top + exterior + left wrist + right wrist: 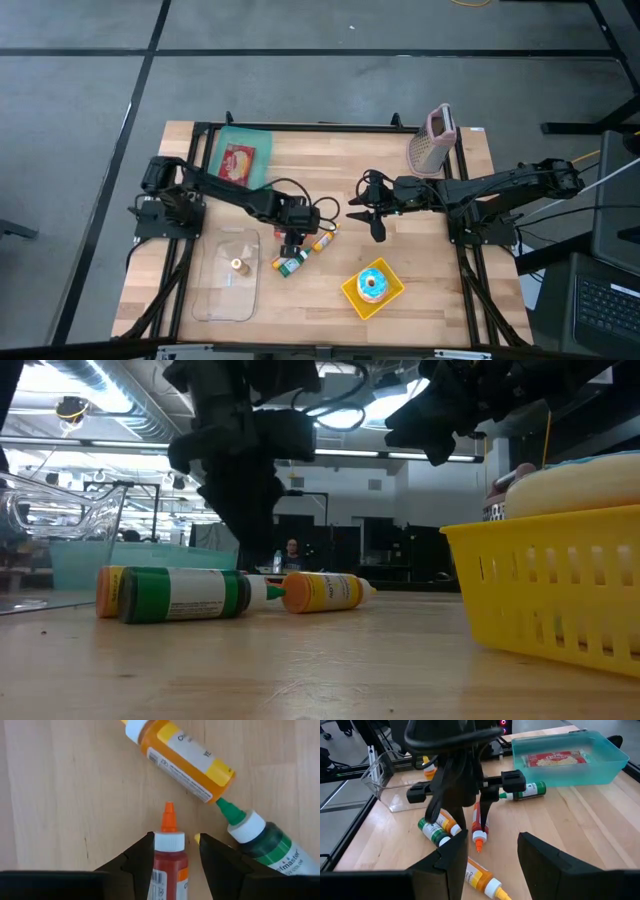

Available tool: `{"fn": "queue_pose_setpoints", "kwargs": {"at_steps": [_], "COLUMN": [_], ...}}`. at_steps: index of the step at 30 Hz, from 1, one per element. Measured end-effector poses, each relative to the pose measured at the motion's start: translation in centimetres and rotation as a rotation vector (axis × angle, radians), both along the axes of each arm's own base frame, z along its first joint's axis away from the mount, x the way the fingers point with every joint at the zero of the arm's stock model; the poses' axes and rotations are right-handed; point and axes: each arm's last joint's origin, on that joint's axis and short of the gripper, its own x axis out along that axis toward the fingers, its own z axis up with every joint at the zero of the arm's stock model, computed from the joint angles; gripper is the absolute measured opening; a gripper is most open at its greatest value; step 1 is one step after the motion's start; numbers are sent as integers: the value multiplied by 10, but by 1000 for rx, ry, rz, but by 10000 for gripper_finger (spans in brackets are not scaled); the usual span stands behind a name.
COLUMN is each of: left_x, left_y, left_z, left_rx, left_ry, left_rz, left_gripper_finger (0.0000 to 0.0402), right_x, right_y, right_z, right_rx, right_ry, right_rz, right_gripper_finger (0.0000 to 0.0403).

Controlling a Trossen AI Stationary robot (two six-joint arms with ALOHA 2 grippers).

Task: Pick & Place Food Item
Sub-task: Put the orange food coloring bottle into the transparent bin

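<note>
Several small squeeze bottles lie on their sides mid-table. My left gripper [174, 836] points down over a red-orange bottle [169, 865] with a white cap and orange tip. It is open, with one finger on each side of the cap end. An orange-yellow bottle [186, 760] and a green bottle [265, 842] lie just beyond it. In the right wrist view the same red-orange bottle [479, 831] lies under the left fingers. My right gripper [490, 865] hovers open above the table to the right of the bottles, holding nothing.
A teal tray [262, 140] with a red packet stands at the far left. A clear container [226, 290] stands near left, and a yellow basket [352, 292] with a frosted doughnut near centre. A grater-like tool [432, 140] stands far right. Another green bottle [525, 791] lies by the tray.
</note>
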Motion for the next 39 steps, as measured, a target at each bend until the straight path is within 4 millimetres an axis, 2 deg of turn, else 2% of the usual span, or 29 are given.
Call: {"fn": "queue_pose_setpoints", "kwargs": {"at_steps": [5,21,24,30,35,39], "left_x": [2,3,6,14,15,15], "left_y": [0,7,6,4,9,9], "left_z": [-6,-8,-16,-44,-49,-48], "left_rx": [-1,8,-15,-16,-14,2], "left_ry": [19,14,29,80,94,92], "left_rz": [-1,28,30,13,30,12], "left_gripper_finger": [148,148,148,148,142,113], "right_x": [0,0,0,0,0,0], "right_y": [0,0,1,1,1,1], "right_z": [0,0,0,0,0,-1], "right_rx": [0,0,9,10,8,6], "right_ry": [1,1,2,3,5,6], "right_rz": [0,1,23,24,25,25], "right_gripper_finger": [168,168,168,168,168,168]}}
